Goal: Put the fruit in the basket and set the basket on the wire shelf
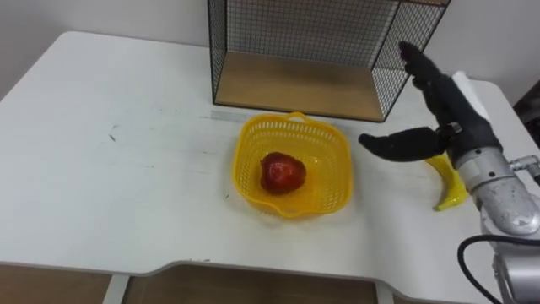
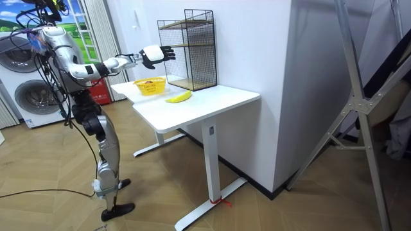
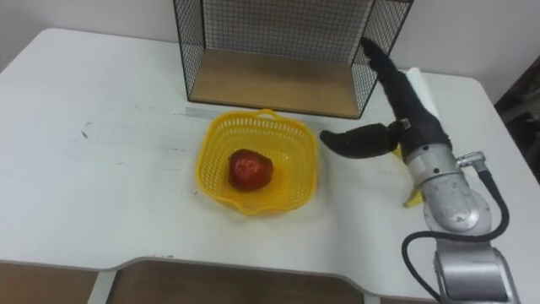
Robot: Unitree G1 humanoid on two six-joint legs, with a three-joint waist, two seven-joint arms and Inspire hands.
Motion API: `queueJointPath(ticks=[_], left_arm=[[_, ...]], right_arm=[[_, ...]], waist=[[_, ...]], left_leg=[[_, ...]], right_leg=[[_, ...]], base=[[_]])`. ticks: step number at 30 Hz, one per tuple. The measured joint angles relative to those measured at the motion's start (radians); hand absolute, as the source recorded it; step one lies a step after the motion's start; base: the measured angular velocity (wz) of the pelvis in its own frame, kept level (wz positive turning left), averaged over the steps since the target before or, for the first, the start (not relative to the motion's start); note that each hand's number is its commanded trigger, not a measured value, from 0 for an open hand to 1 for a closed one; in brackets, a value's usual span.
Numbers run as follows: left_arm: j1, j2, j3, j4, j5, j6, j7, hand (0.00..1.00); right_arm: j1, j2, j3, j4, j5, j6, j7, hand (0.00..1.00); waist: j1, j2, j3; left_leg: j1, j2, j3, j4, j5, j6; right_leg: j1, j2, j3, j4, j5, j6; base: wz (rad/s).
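right robot hand (image 1: 447, 118), fingers straight, over banana (image 1: 449, 189) beside basket (image 1: 253, 135)

White table (image 1: 101, 169). Wire shelf (image 1: 295, 84) stands at the far edge, centre-right. Yellow basket (image 1: 239, 165) sits mid-table, just near of the shelf. Banana (image 1: 447, 190) lies on the right, apart from the basket.

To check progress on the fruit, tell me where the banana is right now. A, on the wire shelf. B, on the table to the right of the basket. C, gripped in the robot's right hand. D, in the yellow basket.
B: the banana lies on the white table below the raised, open right hand, while the yellow basket holds a red apple.
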Motion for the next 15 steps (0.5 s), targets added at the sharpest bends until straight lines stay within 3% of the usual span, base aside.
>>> queueJointPath(ticks=[8, 15], left_arm=[[0.001, 0.000, 0.000, 0.006, 0.003, 0.003, 0.000, 0.00], [0.007, 0.000, -0.001, 0.003, 0.028, 0.013, 0.000, 0.00]], right_arm=[[0.000, -0.001, -0.051, 0.084, 0.117, -0.009, -0.143, 0.00], [-0.008, -0.001, -0.051, 0.160, 0.117, -0.009, -0.201, 0.00]], waist=[[-0.005, -0.004, 0.0042], [-0.013, -0.003, -0.0004]], left_leg=[[0.004, -0.001, -0.001, 0.003, 0.000, 0.000], [0.002, -0.001, -0.001, 0.002, 0.000, 0.000]], right_leg=[[0.007, -0.001, -0.001, 0.002, 0.000, 0.000], [0.004, -0.001, -0.006, 0.002, 0.000, 0.000]], base=[[0.00], [0.00]])
